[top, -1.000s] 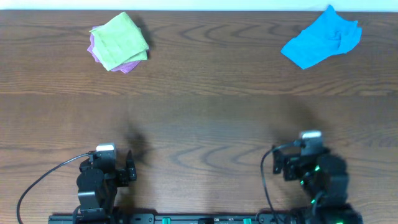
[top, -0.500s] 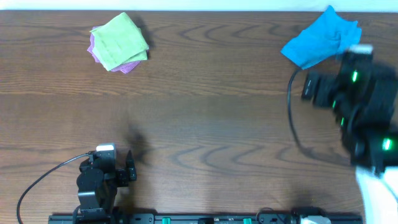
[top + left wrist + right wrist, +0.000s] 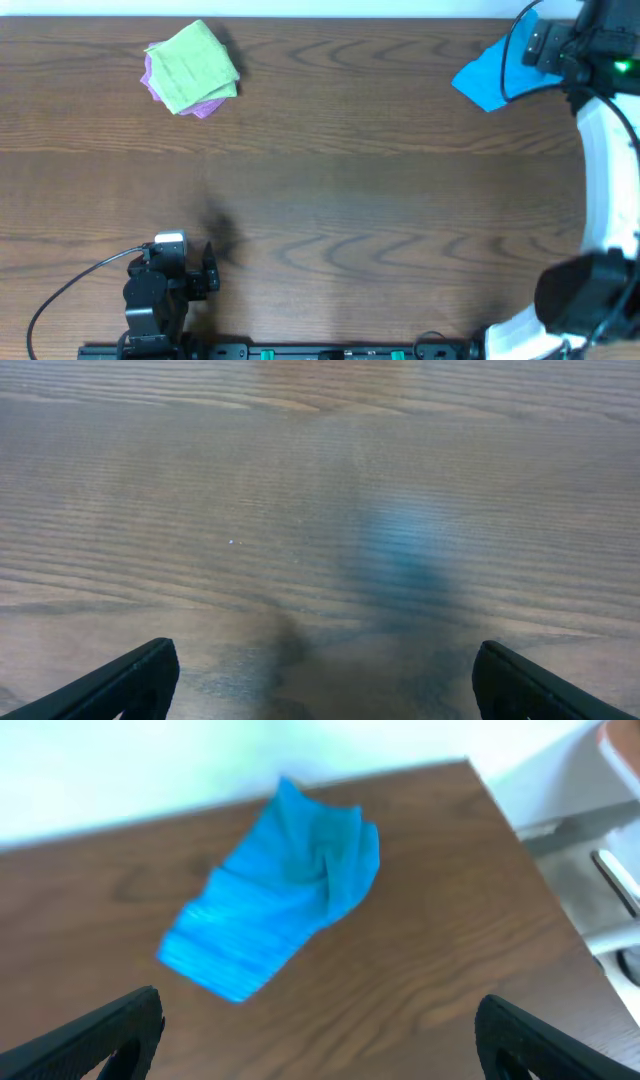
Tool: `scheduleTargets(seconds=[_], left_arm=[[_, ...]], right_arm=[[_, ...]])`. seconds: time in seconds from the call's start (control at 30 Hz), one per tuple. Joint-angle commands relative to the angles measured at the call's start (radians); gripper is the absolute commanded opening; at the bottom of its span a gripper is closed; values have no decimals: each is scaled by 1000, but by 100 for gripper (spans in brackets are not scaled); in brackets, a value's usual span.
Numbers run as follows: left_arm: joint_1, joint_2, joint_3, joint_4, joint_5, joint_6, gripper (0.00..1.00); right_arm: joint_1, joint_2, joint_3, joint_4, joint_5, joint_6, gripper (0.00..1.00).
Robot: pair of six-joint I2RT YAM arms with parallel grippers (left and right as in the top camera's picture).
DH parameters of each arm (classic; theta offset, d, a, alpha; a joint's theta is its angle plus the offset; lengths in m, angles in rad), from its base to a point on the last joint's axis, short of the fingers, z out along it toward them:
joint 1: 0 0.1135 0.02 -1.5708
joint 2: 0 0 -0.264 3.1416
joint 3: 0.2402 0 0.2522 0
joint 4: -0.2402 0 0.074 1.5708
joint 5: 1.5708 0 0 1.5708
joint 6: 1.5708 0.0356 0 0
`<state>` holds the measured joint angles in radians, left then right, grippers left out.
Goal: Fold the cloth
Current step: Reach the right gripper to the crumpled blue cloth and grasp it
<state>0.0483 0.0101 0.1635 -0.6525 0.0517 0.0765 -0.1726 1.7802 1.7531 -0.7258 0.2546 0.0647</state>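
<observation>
— Where is the cloth?
— Straight below my right gripper. It is a sky-blue crumpled heap with a ridge pushed up in its middle. The table ends just beyond it and just to its right, so it sits in that corner.
— And your jaws?
— The right ones are spread wide with nothing between them, above the cloth and not touching it. The left gripper is spread and empty too, well apart from the cloth, on the near side and far to its left.
— So what's the step?
— Reaching for a first grip, I judge; no fold is made yet. To do it well I'd come down on an outer edge rather than the raised ridge and pinch one layer only. Then I'd draw the cloth away from the corner to flatten it before folding.
— Anything in the way?
— A yellow-green folded cloth on a purple folded cloth lies well to the left of the cloth, so it is no obstacle. My own black cable loops over the cloth in the overhead view and could snag
</observation>
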Motion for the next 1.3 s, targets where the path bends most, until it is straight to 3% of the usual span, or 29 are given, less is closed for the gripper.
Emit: scheduleTargets(seconds=[0.0,0.3,0.47,0.97,1.27], left_arm=[[-6,-6,-6,-2,-7,6,95],[-6,-6,-6,-2,-7,6,95],[-6,-6,-6,-2,-7,6,95],[-6,-6,-6,-2,-7,6,95],[-6,-6,-6,-2,-7,6,95]], right_arm=[[-28,66,19,15,-13,-36,99],[-53,351,19,234,-222,-36,97],[-42,461,19,374,-233,-36,92],[-37,626,19,651,-238,-35,88],[-37,680,19,674,-245,-28,88]])
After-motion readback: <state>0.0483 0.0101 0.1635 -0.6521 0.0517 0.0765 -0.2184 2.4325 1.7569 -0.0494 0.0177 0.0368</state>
